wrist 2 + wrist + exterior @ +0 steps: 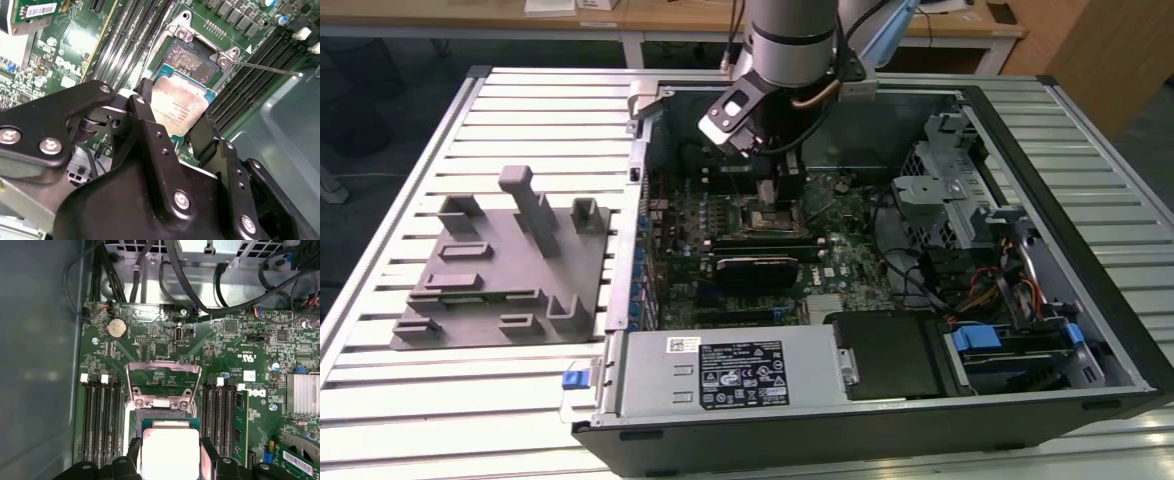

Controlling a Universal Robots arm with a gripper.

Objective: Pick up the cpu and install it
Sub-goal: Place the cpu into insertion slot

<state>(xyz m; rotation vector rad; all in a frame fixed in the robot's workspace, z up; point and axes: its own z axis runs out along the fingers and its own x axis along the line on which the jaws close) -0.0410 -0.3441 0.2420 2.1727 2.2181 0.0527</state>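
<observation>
Exterior view high over the open case (854, 445); both wrist views close above the socket (192, 62) (164, 412).

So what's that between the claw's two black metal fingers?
A small flat square chip with a silver-grey metal top, the cpu, clamped between the fingers of the gripper, near the open metal-framed socket; the second wrist view shows it.

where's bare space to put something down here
Free: the slatted table between the grey fixture and the far edge, and the strip between the fixture and the near edge. Crowded: inside the computer case, with cables, and the fingers gripping the cpu by the socket.
</observation>
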